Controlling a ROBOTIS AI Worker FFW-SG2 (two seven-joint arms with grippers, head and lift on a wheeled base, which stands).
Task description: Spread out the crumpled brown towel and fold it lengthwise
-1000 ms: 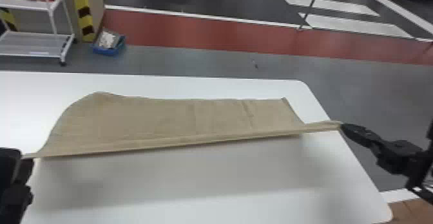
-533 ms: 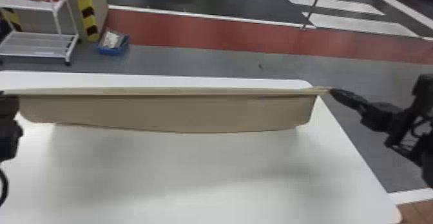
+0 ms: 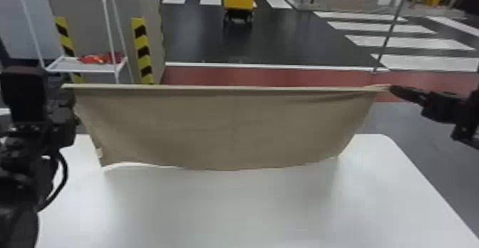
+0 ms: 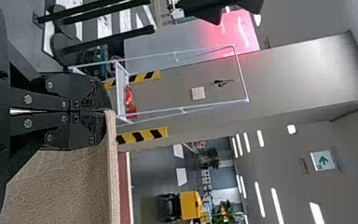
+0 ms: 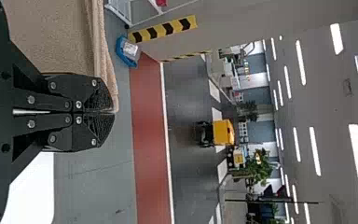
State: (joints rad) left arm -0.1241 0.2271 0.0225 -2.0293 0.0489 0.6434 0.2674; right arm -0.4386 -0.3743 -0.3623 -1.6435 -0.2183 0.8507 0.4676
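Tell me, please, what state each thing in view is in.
Brown towel: spread, hanging from its top edge
Left gripper: shut on one end of that edge
Right gripper: shut on the other end
White shelf: holding something red
Blue tub: holding something pale

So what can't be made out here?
Head view: back of the towel, hidden by its front.
Head view: near edge of the table, cut off at the bottom.
Head view: red item, too blurred to name.
Wrist views: cloth inside left claw and right claw, hidden by their fingers.
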